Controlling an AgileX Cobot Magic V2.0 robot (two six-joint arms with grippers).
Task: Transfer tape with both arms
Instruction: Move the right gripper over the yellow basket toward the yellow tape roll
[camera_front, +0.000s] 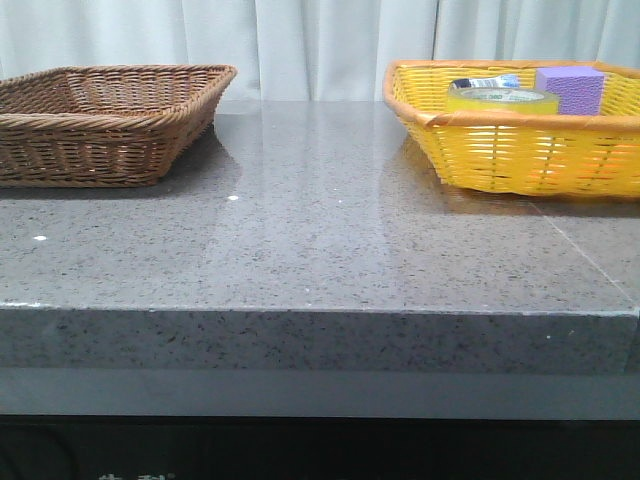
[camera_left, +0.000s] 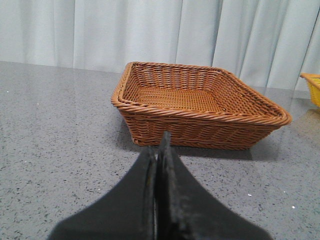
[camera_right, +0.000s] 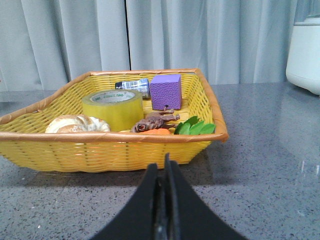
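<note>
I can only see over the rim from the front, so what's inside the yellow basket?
The yellow basket holds the tape, a purple block, a small bottle, a bread roll, a brown toy and green leaves. Anything under them is hidden.

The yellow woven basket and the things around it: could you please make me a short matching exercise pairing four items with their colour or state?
Column one:
1. wide roll of translucent packing tape
2. foam cube block
3. woven wicker basket on the left
4. left gripper

Column two:
A. purple
B. brown, nothing inside
C. shut, holding nothing
D. yellow, lying flat in the yellow woven basket

Pairs: 1-D, 2-A, 3-B, 4-C
</note>
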